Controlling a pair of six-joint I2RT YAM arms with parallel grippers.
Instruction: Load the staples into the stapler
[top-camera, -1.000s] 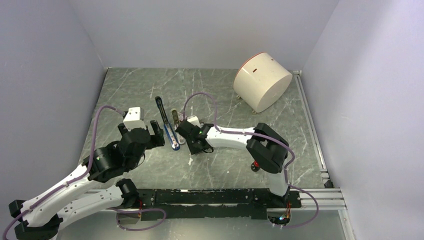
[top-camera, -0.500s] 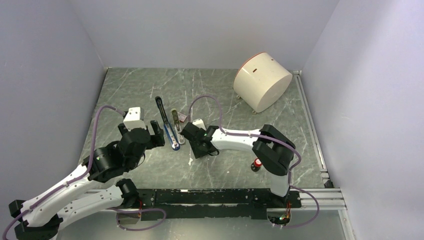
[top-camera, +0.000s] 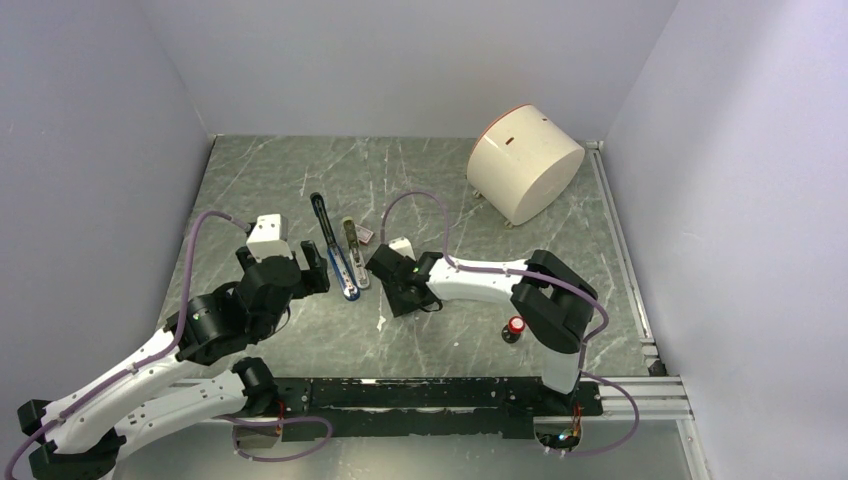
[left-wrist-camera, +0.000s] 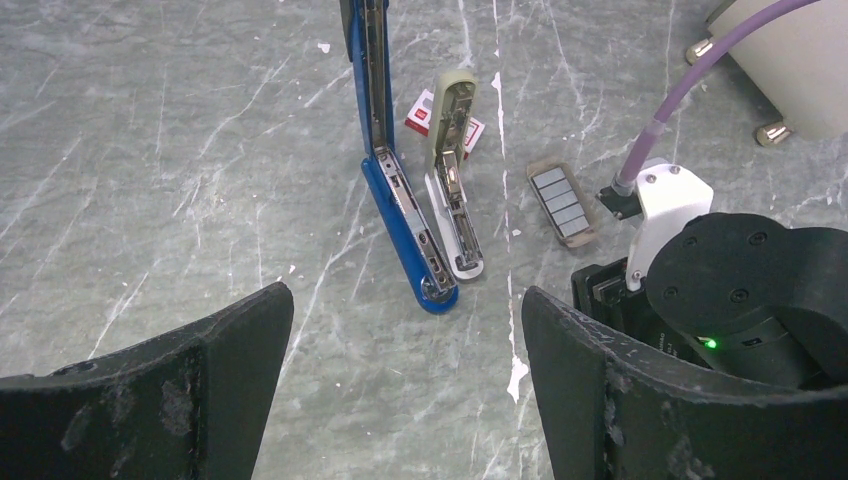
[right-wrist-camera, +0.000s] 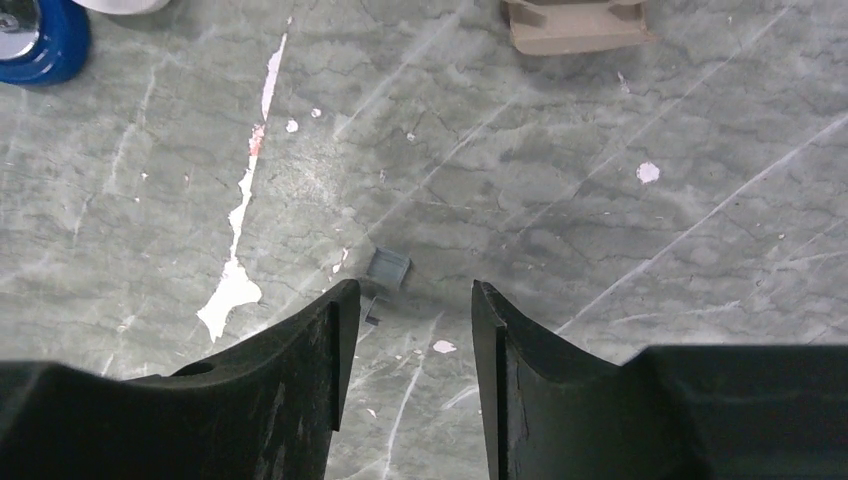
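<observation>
The blue stapler (left-wrist-camera: 400, 222) lies swung open on the table, its silver channel facing up; it also shows from above (top-camera: 336, 256). The pinkish-red and white staples box (left-wrist-camera: 424, 113) lies behind it, partly hidden by a beige bar. A beige tray of grey staple blocks (left-wrist-camera: 560, 202) rests to the right. A small grey staple piece (right-wrist-camera: 388, 267) lies on the table just beyond my right gripper's (right-wrist-camera: 410, 295) tips. That gripper is partly open, with nothing between its fingers. My left gripper (left-wrist-camera: 405, 300) stands wide open and empty, near the stapler's blue end.
A beige-olive and white oblong bar (left-wrist-camera: 451, 170) lies opened beside the blue stapler. A red-capped black knob (top-camera: 516, 327) stands by the right arm's elbow. A cream cylinder (top-camera: 525, 160) lies tipped at the back right. Walls enclose the table on three sides.
My right gripper has drawn slightly rightward and toward the near edge, uncovering more of the staples box and the red-capped knob. The left arm and the stapler have not moved.
</observation>
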